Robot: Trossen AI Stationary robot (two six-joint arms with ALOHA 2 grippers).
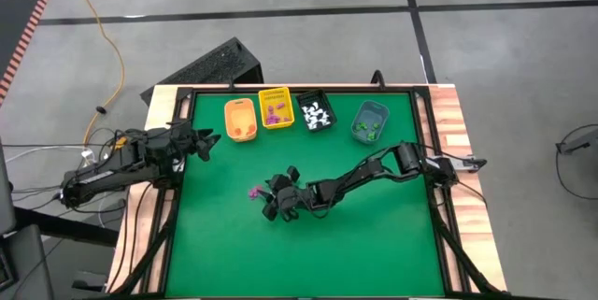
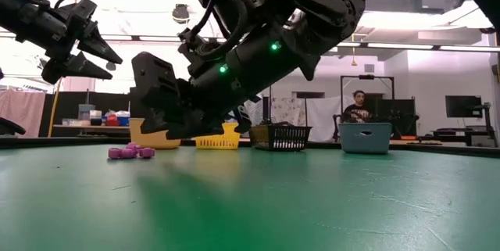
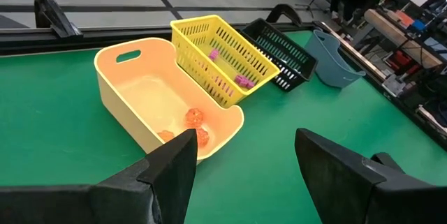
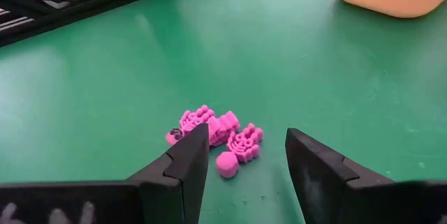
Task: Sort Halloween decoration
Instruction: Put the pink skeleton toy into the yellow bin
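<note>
Several purple trinkets (image 4: 216, 140) lie before the open right hand (image 4: 244, 165).

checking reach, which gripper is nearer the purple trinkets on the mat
Right. The right gripper hangs just beside the purple trinkets, jaws open. The left gripper hovers far off at the table's left edge, near the orange bin.

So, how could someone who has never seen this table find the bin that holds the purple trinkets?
At the table's far edge, four small bins stand in a row. Counting from the left arm's side, take the second one, the yellow bin, between the orange bin and the black bin. Only this one is bright yellow with lattice walls, and purple trinkets lie inside it.
</note>
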